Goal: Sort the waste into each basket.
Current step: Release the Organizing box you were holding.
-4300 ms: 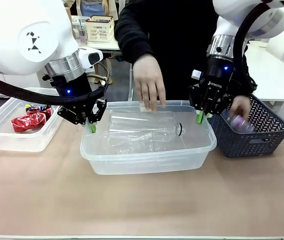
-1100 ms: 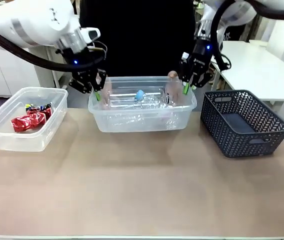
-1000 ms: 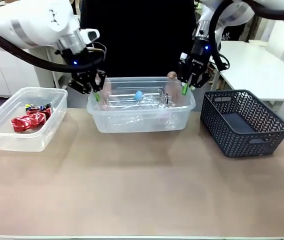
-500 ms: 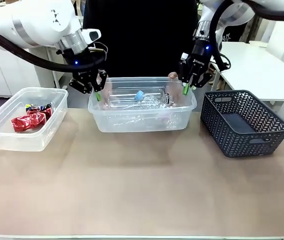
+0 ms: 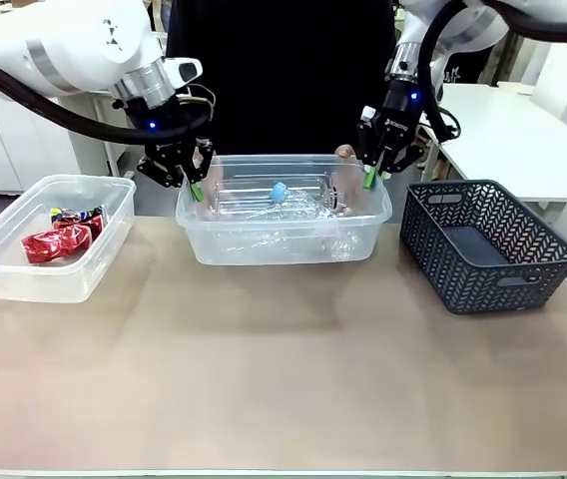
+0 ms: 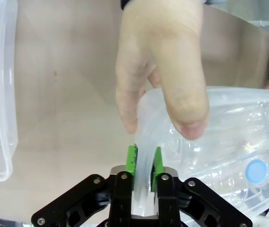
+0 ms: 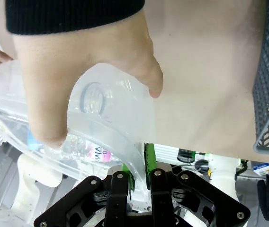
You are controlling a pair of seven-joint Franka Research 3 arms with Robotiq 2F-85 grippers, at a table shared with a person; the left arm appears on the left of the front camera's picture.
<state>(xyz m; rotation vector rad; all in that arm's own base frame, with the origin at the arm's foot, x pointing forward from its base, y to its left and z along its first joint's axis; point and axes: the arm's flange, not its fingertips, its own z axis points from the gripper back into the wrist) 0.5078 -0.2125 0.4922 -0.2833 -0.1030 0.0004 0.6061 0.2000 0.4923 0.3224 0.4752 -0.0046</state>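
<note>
A transparent tub (image 5: 226, 245) holding clear plastic bottles (image 5: 303, 203), one with a blue cap (image 5: 278, 191), sits at the table's far side. My left gripper (image 5: 194, 186) is opening at its left rim and my right gripper (image 5: 368, 178) is opening at its right rim. A person's hands (image 5: 344, 180) grip both ends. In the left wrist view the green pads (image 6: 132, 161) are parting around the rim (image 6: 146, 124) under a hand (image 6: 163, 71). The right wrist view shows the gripper (image 7: 139, 163) opening around the rim (image 7: 120, 142), with a pink label (image 7: 96, 153) behind. A second tub (image 5: 34, 279) at left holds crushed red and colourful drink cans.
A dark grey lattice basket (image 5: 483, 244) stands at the right with nothing in it, close to the tub's right end. The near half of the brown table (image 5: 283, 379) is bare. The person stands right behind the held tub.
Since 4.3 s ago the tub has moved from mid-table to the far side, and the person's hand has left the grey basket. Over the last second it only wobbles slightly.
</note>
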